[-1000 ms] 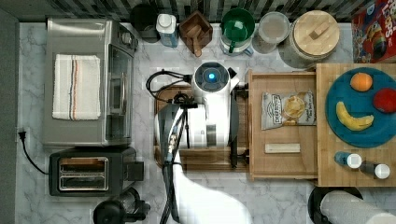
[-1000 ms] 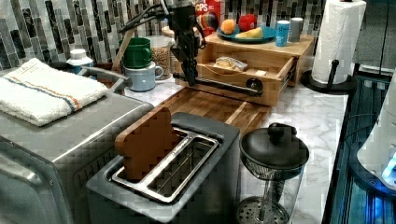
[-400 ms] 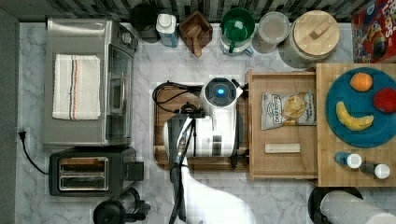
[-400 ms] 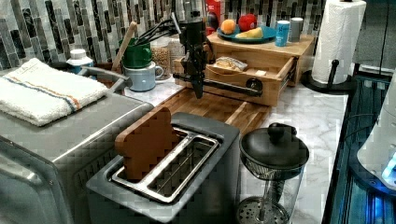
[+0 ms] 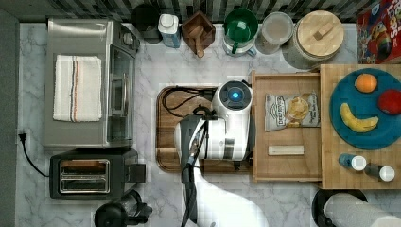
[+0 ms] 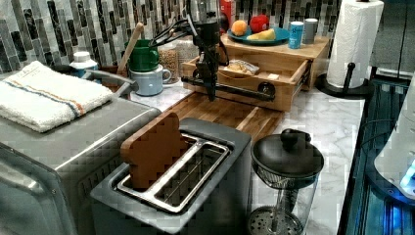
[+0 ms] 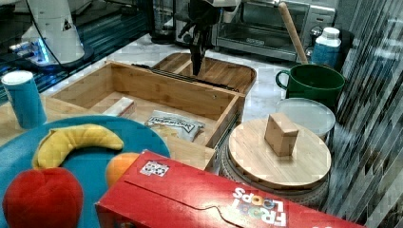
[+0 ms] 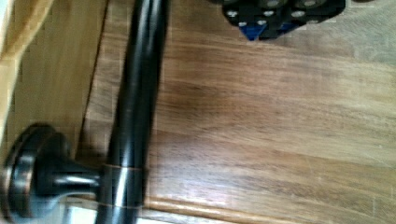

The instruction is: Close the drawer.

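Pale wood, thin-walled and rigid, the drawer [image 5: 286,163] is standing pulled far out from under the slab [image 5: 331,177] bearing the blue plate [image 5: 341,125], reaching over the dark tray [image 5: 166,158]. I judge it light, sliding stiffly on its runners; the dark bar handle [image 6: 235,90] across its front is the firm place to press. My claw [image 6: 211,95] is hanging just in front of that handle, fingers looking drawn narrow, holding nothing. My own arm is hiding the handle from above, and actual contact is hard to make out.

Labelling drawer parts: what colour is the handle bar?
Dark bronze-black handle bar, best in the wrist view.
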`<state>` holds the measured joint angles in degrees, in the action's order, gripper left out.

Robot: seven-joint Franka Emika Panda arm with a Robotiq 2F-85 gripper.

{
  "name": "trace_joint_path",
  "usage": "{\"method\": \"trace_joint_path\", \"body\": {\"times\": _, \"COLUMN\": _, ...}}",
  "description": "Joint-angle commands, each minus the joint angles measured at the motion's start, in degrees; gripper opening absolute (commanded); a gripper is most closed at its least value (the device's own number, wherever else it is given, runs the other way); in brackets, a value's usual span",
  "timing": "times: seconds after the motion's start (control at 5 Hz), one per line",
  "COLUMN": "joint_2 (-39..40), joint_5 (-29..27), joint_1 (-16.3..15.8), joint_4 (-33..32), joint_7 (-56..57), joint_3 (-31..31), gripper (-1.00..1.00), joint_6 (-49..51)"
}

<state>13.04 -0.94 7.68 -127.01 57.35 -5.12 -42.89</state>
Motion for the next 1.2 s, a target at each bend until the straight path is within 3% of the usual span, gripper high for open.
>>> {"method": "trace_joint_path", "body": {"times": 0.2, "joint_2": 1.05, "joint_5": -3.76, "joint_1": 5.66, "joint_4": 2.12, "joint_7": 10.22, "joint_3": 1.08, "gripper": -1.00, "joint_6": -0.34}}
{"method": "trace_joint_path", "body": {"times": 0.6, "joint_2": 1.07, "joint_5": -2.25, "joint_1": 10.47, "joint_4": 2.47, "joint_7": 15.02, "joint_3": 2.51, "gripper": -1.00, "joint_6": -0.18}}
{"method": "trace_joint_path", "body": {"times": 0.8, "joint_2": 2.74, "joint_5": -1.11, "joint_1": 13.45, "joint_4": 5.58, "joint_7": 20.33, "joint_3": 4.09, "gripper": -1.00, "joint_6": 1.33}}
{"method": "trace_joint_path", "body": {"times": 1.0, "joint_2": 5.56, "joint_5": -0.62, "joint_1": 17.97, "joint_4": 8.59, "joint_7": 26.60, "joint_3": 3.91, "gripper": -1.00, "joint_6": 0.15}}
{"method": "trace_joint_path", "body": {"times": 1.2, "joint_2": 7.67, "joint_5": -1.37, "joint_1": 18.70, "joint_4": 12.29, "joint_7": 31.52, "joint_3": 6.87, "gripper": -1.00, "joint_6": 1.66}}
